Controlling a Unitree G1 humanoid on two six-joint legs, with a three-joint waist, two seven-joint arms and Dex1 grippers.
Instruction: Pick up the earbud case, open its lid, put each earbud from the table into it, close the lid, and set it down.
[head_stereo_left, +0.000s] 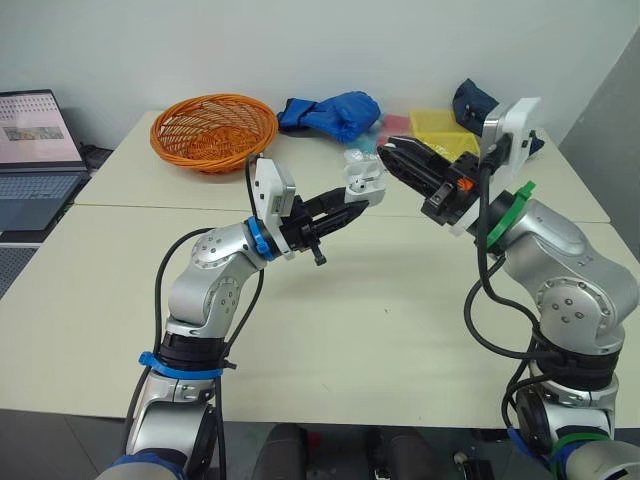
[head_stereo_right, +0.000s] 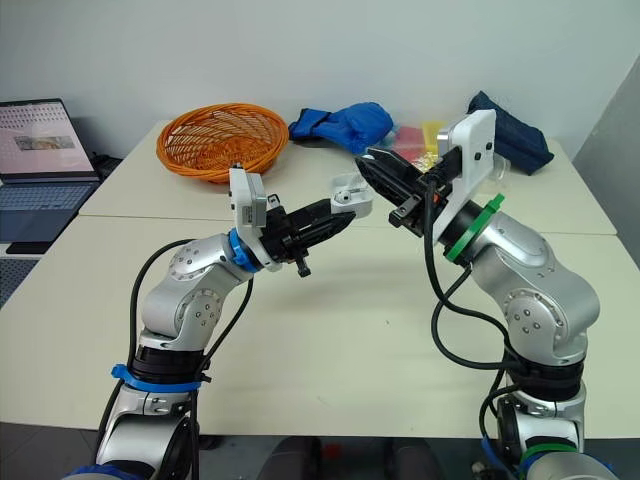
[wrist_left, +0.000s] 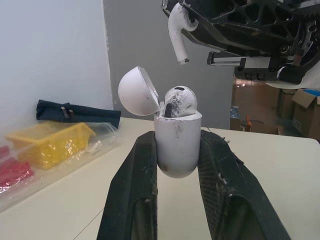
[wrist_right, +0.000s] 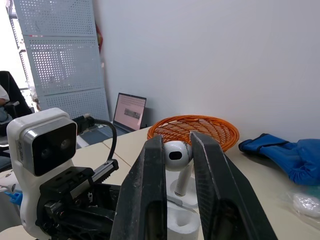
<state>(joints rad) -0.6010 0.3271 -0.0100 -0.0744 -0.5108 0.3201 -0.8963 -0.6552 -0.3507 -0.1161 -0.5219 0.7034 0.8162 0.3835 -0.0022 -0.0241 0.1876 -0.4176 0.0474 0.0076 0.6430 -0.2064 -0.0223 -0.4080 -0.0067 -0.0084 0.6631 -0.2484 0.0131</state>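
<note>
While left gripper (head_stereo_left: 353, 207) clamps case (wrist_left: 178, 145) and right gripper (head_stereo_left: 392, 152) pinches earbud (wrist_right: 176, 156), orange basket (head_stereo_left: 213, 130) sits on table (head_stereo_left: 380, 300).

My two arms are chains of rounded silver-grey housings with small dark screws (head_stereo_left: 572, 291) round their end caps, looped by black cables (head_stereo_left: 469, 304), the left arm (head_stereo_left: 205, 272) banded by a blue ring (head_stereo_left: 258, 239), the right arm (head_stereo_left: 562, 255) by a green ring (head_stereo_left: 506, 214), each with a white camera box (head_stereo_left: 273, 187) and black fingers (wrist_left: 131, 196).
</note>
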